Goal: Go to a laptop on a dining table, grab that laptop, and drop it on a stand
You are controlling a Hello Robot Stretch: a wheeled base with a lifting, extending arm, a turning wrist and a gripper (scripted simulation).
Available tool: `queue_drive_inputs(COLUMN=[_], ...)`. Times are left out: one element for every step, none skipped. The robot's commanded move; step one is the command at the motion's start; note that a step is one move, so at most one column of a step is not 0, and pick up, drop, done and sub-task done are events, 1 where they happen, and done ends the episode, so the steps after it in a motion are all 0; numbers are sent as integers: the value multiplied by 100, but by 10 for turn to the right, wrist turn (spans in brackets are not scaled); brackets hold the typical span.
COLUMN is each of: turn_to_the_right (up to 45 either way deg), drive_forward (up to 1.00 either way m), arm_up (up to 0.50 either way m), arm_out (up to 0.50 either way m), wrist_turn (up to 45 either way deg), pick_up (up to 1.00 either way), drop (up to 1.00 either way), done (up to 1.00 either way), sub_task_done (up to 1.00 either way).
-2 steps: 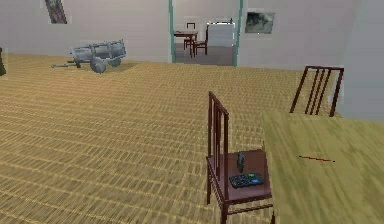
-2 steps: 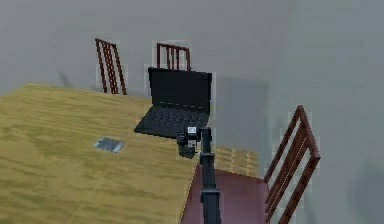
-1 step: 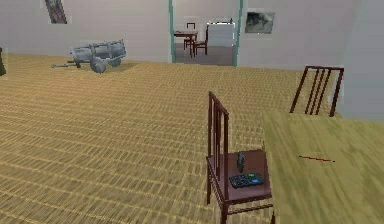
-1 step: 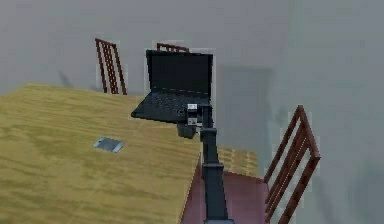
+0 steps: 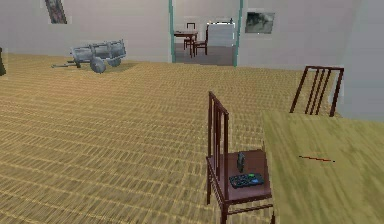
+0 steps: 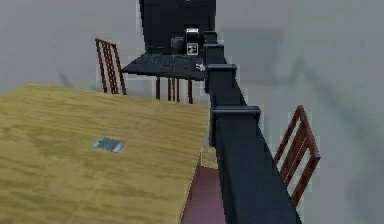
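In the arm side view, a wooden table (image 6: 60, 150) lies near on the left, with a small grey flat thing (image 6: 108, 146) on it. The arm (image 6: 240, 140) reaches out along the table's right side. At its far end the gripper (image 6: 183, 47) holds the laptop (image 6: 165, 65), which hangs lid up, clear beyond the table's far edge and in front of a far chair (image 6: 108, 62). In the forward view, a near chair (image 5: 218, 130) stands left of the table, and a cart (image 5: 98, 55) sits far left.
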Motion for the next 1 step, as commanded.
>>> queue_drive_inputs(turn_to_the_right=[0], drive_forward=[0], arm_up=[0], arm_out=[0], wrist_turn=[-450], pick_up=[0], drop=[0], done=[0], sub_task_done=[0])
